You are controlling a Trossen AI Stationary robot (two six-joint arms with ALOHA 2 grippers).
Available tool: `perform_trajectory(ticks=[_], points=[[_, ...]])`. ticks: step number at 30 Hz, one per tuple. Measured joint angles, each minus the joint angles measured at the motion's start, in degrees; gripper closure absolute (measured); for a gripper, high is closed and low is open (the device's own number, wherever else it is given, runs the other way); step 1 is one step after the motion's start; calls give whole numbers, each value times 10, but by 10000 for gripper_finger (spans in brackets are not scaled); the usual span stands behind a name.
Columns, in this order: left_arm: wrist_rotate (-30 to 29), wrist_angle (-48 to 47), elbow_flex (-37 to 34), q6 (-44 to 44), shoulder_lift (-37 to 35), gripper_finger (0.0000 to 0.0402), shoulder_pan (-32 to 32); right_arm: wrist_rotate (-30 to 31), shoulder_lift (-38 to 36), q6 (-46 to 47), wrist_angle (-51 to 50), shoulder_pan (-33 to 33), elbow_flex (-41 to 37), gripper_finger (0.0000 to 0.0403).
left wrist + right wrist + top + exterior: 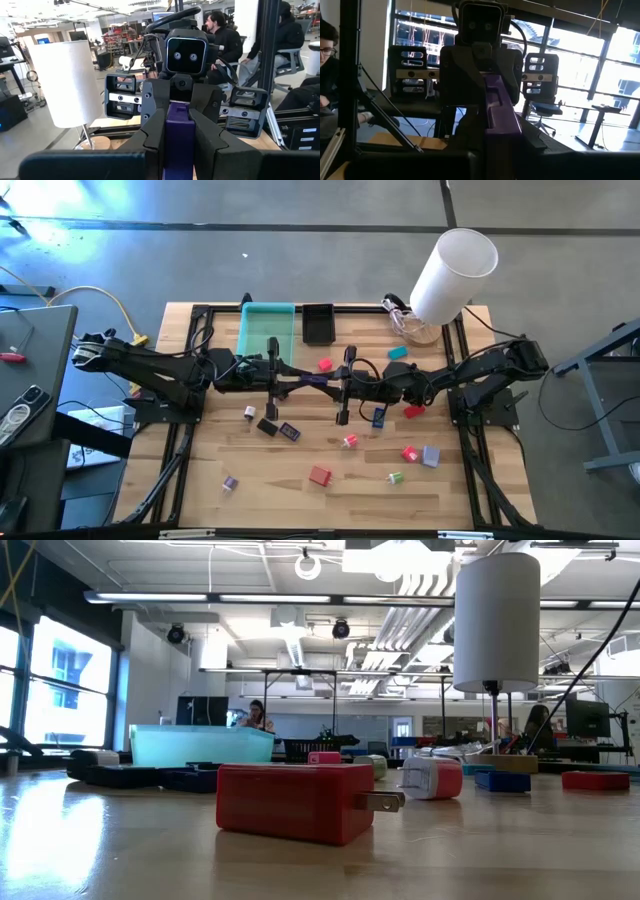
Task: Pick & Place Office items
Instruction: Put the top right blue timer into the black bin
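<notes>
Now the purple piece (314, 380) lies flat from nine to three o'clock, pinched at each end between the left gripper (290, 383) and the right gripper (335, 385), both clenched on it.

Both arms extend level toward mid-table, wrists facing each other. Left gripper (300, 383) and right gripper (322, 383) meet tip to tip, both clamped.

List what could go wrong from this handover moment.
1. Both the left gripper and right gripper clamp one small purple block in mid-air; pulling apart could drop or twist it.
2. The grippers face each other closely, so they could collide.
3. A dropped block could hit the small black piece.
</notes>
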Motion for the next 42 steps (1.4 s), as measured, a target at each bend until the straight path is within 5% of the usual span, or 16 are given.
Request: perform_trajectory(ticks=[15, 23, 31, 42], points=[[1, -7, 0, -2, 0, 348, -2, 0, 0, -3, -11, 0, 0, 359], [11, -15, 0, -47, 0, 217, -3, -10, 4, -16, -49, 0, -2, 359], [6, -85, 0, -57, -11, 187, -7, 58, 2, -9, -124, -3, -1, 359], [66, -260, 1, -101, -100, 186, 30, 59, 2, 150, -492, -84, 128, 359]])
